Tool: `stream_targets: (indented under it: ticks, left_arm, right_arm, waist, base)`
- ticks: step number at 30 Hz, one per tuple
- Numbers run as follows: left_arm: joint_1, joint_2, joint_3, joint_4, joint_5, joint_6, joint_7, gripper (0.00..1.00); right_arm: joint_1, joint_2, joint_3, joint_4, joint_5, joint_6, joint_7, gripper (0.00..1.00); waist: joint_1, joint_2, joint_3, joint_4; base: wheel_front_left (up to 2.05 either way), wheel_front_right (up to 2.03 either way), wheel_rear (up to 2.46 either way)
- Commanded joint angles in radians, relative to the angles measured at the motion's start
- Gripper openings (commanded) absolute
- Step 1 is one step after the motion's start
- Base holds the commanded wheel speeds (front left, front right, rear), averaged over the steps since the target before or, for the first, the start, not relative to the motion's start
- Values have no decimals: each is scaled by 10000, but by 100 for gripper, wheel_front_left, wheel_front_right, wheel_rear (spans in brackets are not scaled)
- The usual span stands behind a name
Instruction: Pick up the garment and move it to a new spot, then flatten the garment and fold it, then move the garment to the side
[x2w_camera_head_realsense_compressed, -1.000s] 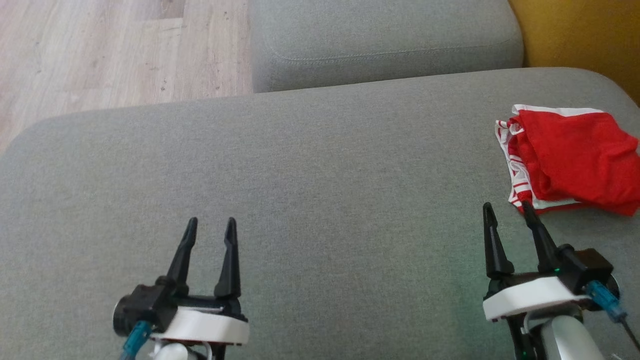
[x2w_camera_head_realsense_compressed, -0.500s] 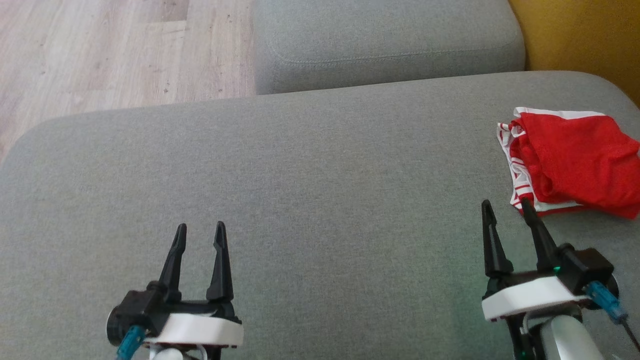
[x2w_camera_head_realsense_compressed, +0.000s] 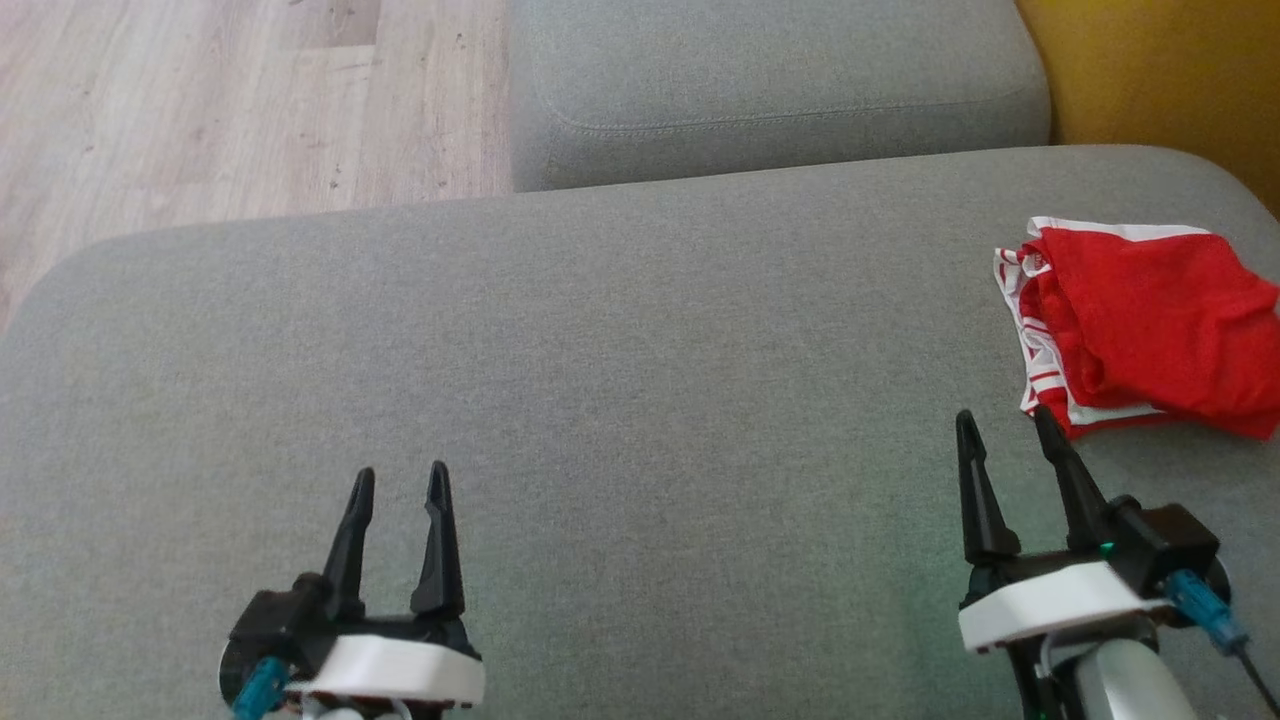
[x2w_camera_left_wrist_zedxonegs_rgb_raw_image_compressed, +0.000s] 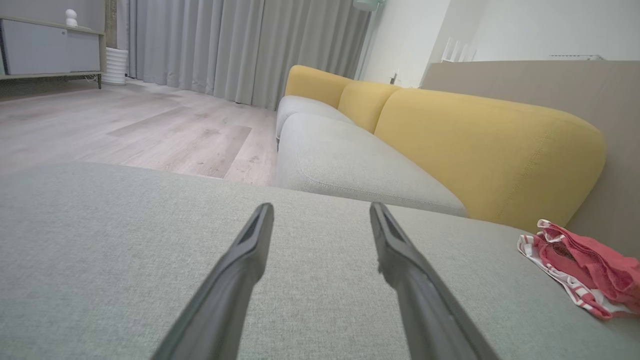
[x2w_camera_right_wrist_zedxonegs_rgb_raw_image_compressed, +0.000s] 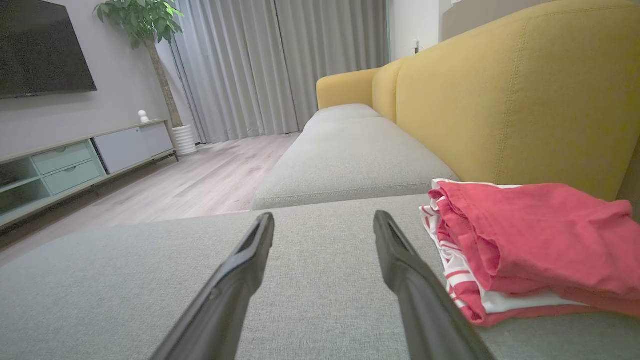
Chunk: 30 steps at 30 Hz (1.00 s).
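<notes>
Head view: red garment (x2w_camera_head_realsense_compressed: 1160, 320) folded, perhaps white-striped; left fingers (x2w_camera_head_realsense_compressed: 352, 540), right fingers (x2w_camera_head_realsense_compressed: 978, 500) released.

The garment (x2w_camera_head_realsense_compressed: 1150, 320) is red with red-and-white striped edging. The sofa seat (x2w_camera_head_realsense_compressed: 600, 350) is flecked grey, its backrest (x2w_camera_right_wrist_zedxonegs_rgb_raw_image_compressed: 500, 100) mustard yellow. The floor (x2w_camera_head_realsense_compressed: 200, 100) is pale wood-grain. The left claw (x2w_camera_head_realsense_compressed: 400, 472) and right claw (x2w_camera_head_realsense_compressed: 1001, 413) are black.

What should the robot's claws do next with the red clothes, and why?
Probably both claws should draw back and close, leaving the red garment alone, as it is already folded and set aside. It lies folded in a stack at the right side of the grey cushion, just past the right claw's open tips. The left claw, also open, sits far off to the left.
</notes>
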Motion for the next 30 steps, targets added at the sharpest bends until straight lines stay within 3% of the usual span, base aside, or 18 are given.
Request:
stream_targets:
  ticks: [1, 4, 30]
  left_arm:
    - [2, 0, 0, 46, -42, -4, 4, 0]
    - [172, 0, -25, 505, -63, -4, 52, 0]
    - [-57, 57, 579, 407, -2604, -212, 714, 0]
  right_arm:
    - [3, 2, 6, 39, 4, 0, 2, 0]
    - [149, 6, 32, 486, 27, 0, 20, 0]
    - [-38, -63, -213, 345, 3007, -2, 668, 0]
  waist:
    - [0, 0, 2, -1]
    - [0, 0, 2, -1]
    - [0, 0, 52, 16]
  base:
    - [0, 0, 0]
    - [0, 0, 0]
    - [0, 0, 0]
